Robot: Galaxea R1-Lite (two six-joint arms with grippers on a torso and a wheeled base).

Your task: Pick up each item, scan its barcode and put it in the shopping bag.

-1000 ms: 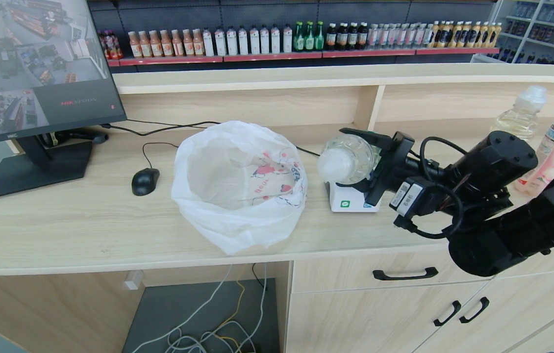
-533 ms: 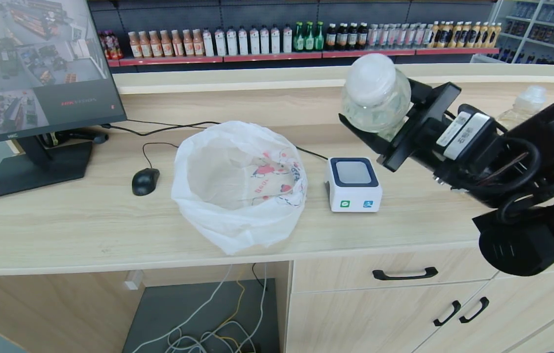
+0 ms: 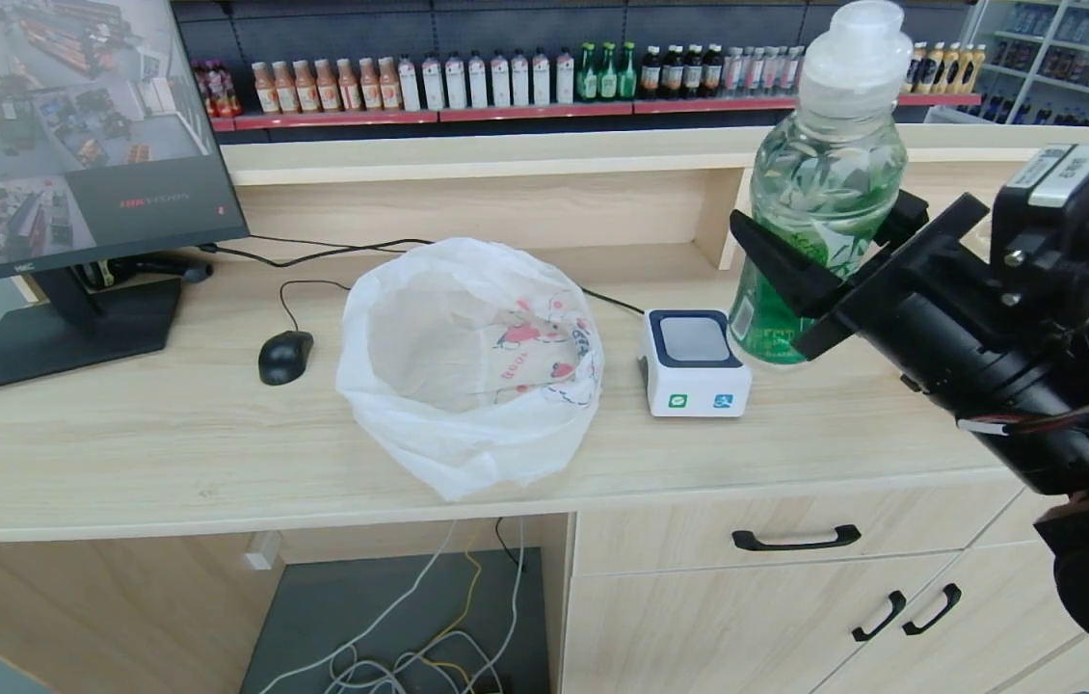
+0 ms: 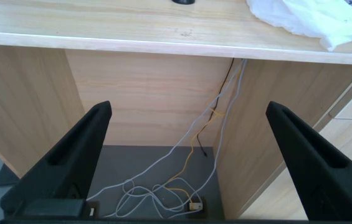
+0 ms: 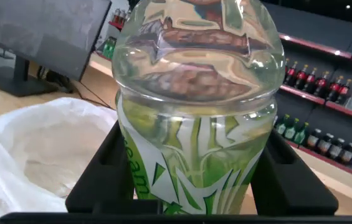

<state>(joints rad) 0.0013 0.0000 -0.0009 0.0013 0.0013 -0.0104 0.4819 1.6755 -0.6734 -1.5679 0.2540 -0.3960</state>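
Now the right claw (image 3: 821, 220) is squeezing the middle of the bottle (image 3: 829, 159) beside the scanner (image 3: 696, 371), likely heavy and slippery.

l gripper (image 4: 188, 109) jaws apart, cables (image 4: 163, 191) under counter (image 4: 101, 25)

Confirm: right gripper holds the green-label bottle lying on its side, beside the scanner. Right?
Not on its side. The head view shows the right gripper holding the green-label bottle upright, cap up, beside the scanner.
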